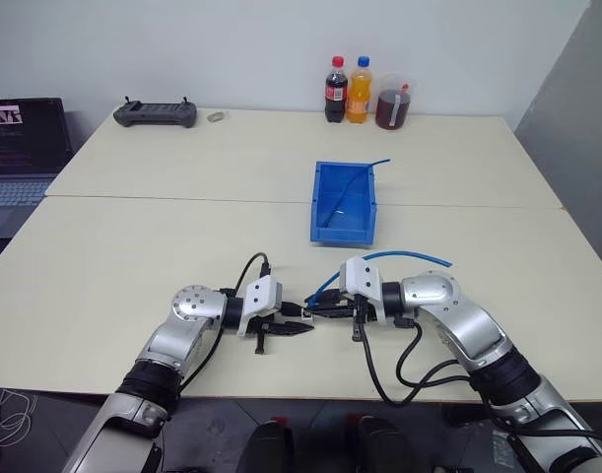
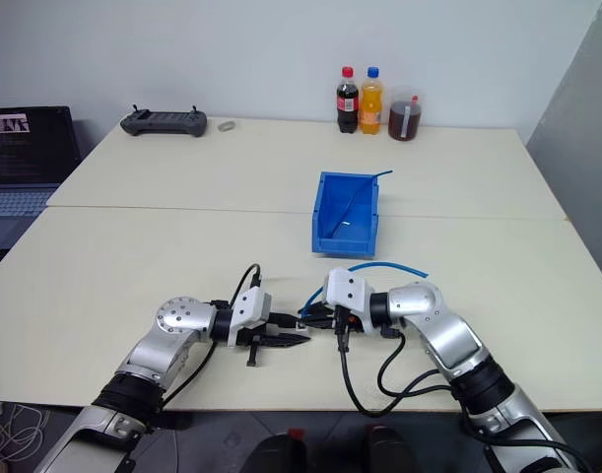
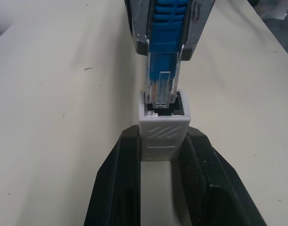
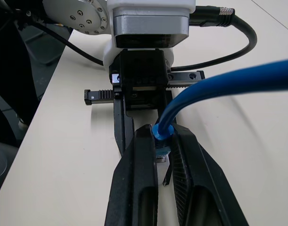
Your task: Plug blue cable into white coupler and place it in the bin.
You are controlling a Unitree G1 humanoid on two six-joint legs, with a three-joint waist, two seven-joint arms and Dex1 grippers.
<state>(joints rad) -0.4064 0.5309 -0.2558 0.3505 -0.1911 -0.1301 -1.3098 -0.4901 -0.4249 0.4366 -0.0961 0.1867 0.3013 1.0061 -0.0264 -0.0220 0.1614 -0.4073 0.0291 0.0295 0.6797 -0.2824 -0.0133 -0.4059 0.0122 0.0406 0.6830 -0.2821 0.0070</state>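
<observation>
Clear plug [image 3: 161, 87] in ribbed white coupler [image 3: 163, 129]

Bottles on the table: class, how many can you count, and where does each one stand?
2. A dark cola bottle and an orange soda bottle stand side by side at the table's far edge, by the wall, left of a cup of dark drink.

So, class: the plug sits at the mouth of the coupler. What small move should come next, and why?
Probably a short, straight push of the right gripper toward the left gripper. The blue cable's clear plug has only its tip in the white coupler's dark socket, lined up, most of its body still outside, and the blue bin waits beyond.
</observation>
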